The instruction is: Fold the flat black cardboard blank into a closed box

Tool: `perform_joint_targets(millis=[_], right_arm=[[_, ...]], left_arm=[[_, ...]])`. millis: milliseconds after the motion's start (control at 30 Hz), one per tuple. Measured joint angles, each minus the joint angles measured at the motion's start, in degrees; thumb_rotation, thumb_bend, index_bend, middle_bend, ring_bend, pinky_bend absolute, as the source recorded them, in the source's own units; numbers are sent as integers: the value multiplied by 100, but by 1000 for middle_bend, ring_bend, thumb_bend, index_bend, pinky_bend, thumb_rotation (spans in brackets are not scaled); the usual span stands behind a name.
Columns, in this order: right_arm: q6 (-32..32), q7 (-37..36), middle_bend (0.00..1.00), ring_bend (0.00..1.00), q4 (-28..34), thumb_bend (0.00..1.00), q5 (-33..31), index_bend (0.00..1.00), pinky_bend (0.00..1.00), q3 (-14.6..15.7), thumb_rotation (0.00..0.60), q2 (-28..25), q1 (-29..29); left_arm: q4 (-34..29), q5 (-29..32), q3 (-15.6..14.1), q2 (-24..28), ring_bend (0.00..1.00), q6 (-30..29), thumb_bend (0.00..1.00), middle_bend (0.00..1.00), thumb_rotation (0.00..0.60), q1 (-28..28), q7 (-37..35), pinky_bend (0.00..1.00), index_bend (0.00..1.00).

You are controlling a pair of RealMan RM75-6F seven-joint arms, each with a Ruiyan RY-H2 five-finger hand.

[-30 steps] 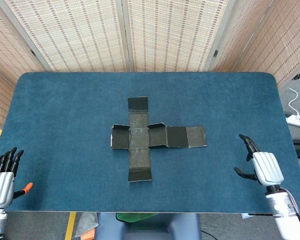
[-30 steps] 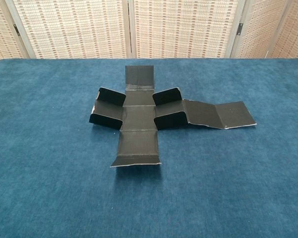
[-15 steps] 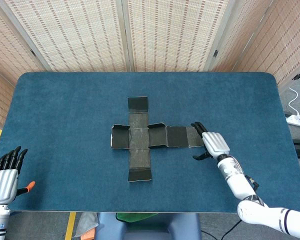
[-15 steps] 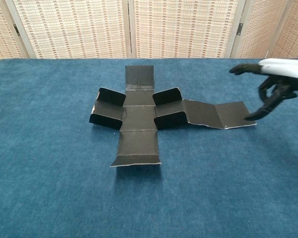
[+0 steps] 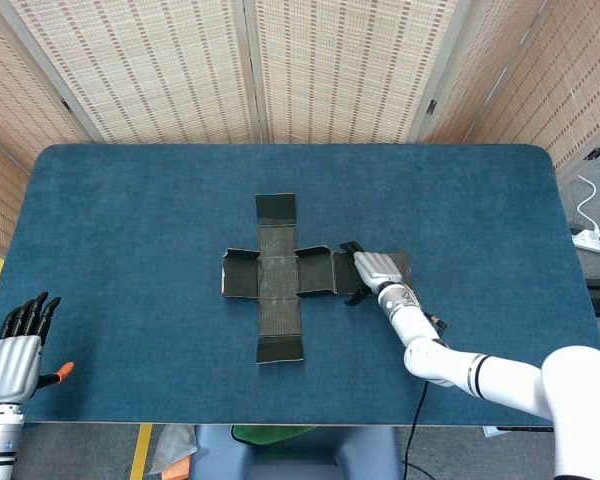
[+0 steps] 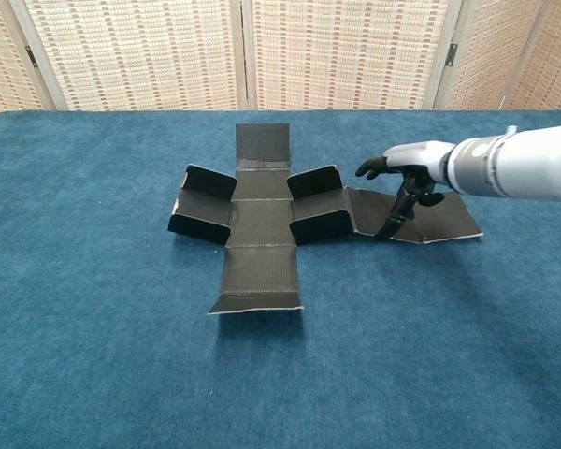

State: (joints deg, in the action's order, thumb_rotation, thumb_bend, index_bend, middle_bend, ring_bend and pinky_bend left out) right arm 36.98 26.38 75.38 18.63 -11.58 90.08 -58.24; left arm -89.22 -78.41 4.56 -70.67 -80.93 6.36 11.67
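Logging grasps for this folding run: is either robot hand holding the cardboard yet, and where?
Neither. The right robot hand hovers over the blank's long flap; the left robot hand is empty.

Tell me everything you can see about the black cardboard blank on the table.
The black cardboard blank is a cross-shaped sheet of matte, ribbed-looking cardboard, lying partly folded in the middle of the blue table. Panels extend away from and toward the robot; two side sections beside the centre have small flaps standing up. A longer arm of panels runs out to the robot's right, slightly raised at its creases. The right hand is over that arm, dark fingers reaching down to it.
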Motion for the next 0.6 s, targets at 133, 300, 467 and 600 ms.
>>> perform_joint_targets(millis=[133, 300, 467, 600], right_arm=[[22, 52, 0, 657, -240, 77, -189, 0, 951, 139, 600, 173, -156], [65, 61, 0, 656, -449, 77, -294, 0, 951, 238, 600, 287, -237], [106, 138, 0, 657, -604, 77, -381, 0, 951, 333, 600, 357, -322], [183, 283, 0, 664, -698, 99, -438, 0, 951, 406, 600, 451, -407]], left_arm=[[25, 44, 0, -3, 19, 51, 173, 1, 600, 19, -18, 97, 88], [68, 73, -9, -18, 19, 94, 172, 0, 600, 40, -45, 98, 87], [101, 107, -17, -31, 19, 137, 173, 0, 600, 56, -66, 98, 87], [121, 115, -24, -37, 19, 148, 173, 0, 600, 61, -96, 98, 87]])
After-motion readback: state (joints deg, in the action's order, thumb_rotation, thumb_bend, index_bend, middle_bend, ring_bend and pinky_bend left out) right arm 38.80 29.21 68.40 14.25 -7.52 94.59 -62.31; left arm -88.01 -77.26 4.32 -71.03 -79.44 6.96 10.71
